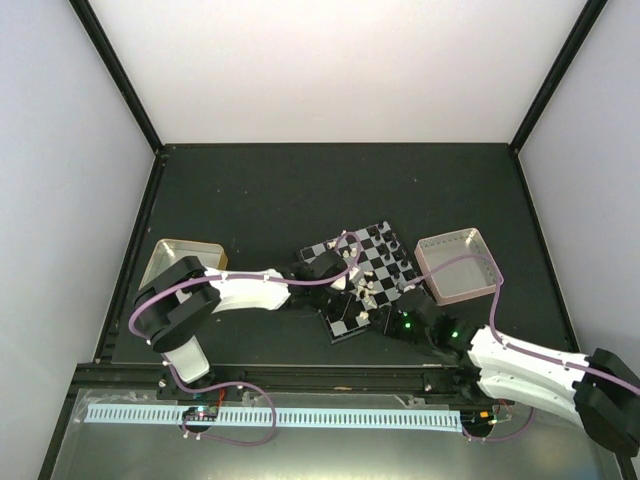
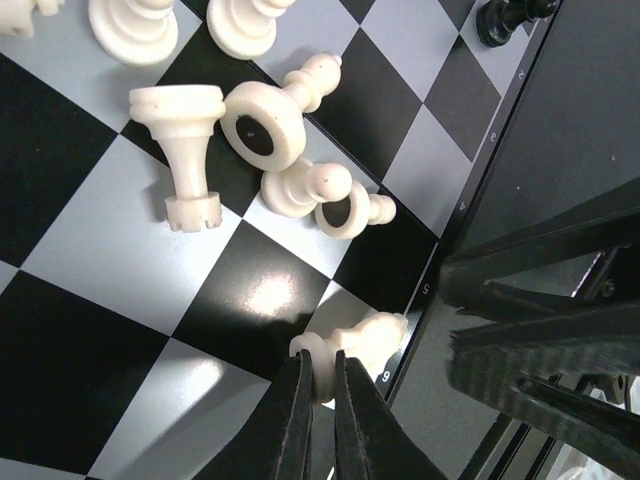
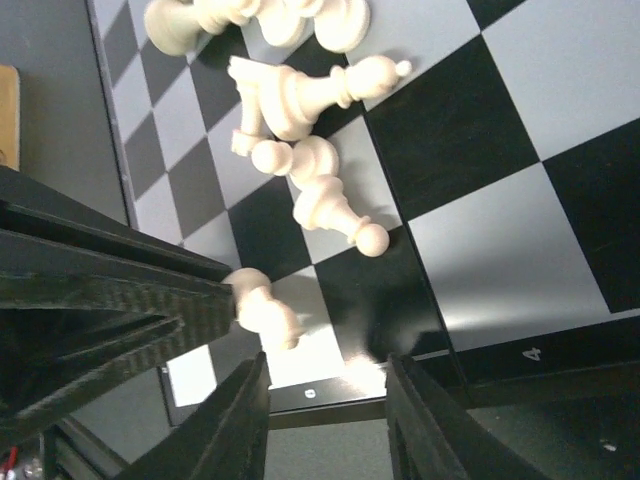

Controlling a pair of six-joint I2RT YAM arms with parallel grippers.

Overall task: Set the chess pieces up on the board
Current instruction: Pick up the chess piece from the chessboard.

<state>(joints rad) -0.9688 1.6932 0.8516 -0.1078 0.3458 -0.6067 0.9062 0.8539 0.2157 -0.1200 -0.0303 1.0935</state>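
At the near rim of the board (image 1: 385, 250), the left fingers (image 2: 293, 400) are pinching tightly shut on the round foot of a small cream-white piece (image 2: 358, 342). The piece is lying on its side in the last row, beside the printed edge numerals. The right fingers (image 3: 250, 410) are standing about half open just off the same rim, gripping nothing. The board is sitting askew on the matte dark worktop (image 1: 300, 190), between a metal tray (image 1: 185, 242) and a shallow pinkish tray (image 1: 450, 238). Its glossy black and pale grey squares are catching the light.

Further in, a loose heap of toppled cream-white chessmen (image 2: 290, 160) is lying across several squares, all smooth and lathe-turned in shape. Among them are a rook (image 2: 185, 150) with a notched crown, a piece showing its ringed base with a dark centre (image 2: 263, 127), and two round-headed pawns (image 2: 345, 208) touching each other. A black piece (image 2: 505, 15) is standing at the board's edge.
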